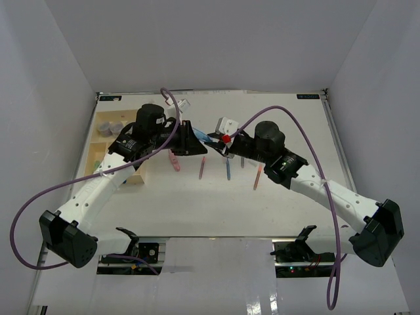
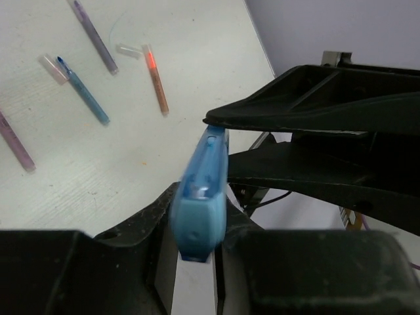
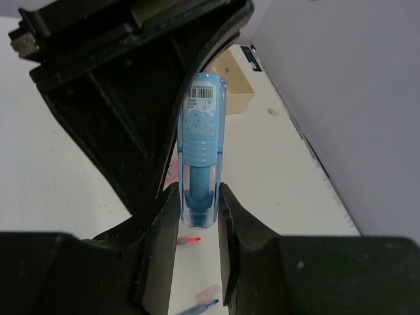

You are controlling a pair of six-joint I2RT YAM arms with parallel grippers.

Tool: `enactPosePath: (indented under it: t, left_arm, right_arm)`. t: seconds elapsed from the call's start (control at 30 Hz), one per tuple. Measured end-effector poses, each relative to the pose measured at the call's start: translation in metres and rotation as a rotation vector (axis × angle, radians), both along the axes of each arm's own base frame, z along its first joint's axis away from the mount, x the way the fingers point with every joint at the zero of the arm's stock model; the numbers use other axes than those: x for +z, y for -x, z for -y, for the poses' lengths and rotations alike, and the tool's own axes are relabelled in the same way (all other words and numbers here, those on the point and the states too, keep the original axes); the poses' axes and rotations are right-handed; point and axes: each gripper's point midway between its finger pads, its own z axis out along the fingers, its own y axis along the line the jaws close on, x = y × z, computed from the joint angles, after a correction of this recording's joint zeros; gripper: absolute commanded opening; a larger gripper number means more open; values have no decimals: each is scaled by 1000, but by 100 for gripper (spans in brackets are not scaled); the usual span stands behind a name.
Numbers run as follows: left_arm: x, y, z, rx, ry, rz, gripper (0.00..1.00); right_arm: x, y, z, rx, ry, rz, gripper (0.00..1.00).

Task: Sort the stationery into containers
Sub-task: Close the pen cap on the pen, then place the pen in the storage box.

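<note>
Okay so both claws are clamped on one translucent blue plastic marker point(image 3: 200, 131), held off the white table point(image 1: 197, 203) around mid-frame in the top view. The right gripper point(image 3: 200, 210) pinches the see-through end, and only its wrist cam shows the barcode label. The left gripper point(image 2: 197, 216) grips the fat opaque end, and its cam catches loose thin pens point(image 2: 82, 88) at upper left. The cream rectangular tray point(image 1: 105, 149) with round grey pots point(image 1: 110, 126), also upper left, shows whole only from above.
</note>
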Motion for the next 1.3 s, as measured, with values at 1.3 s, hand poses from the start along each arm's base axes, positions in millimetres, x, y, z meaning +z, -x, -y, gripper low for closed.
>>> enactPosePath:
  t: [1.3]
  left_arm:
    - [20, -15, -41, 155, -40, 87, 65]
  right_arm:
    - [-24, 8, 25, -74, -20, 8, 8]
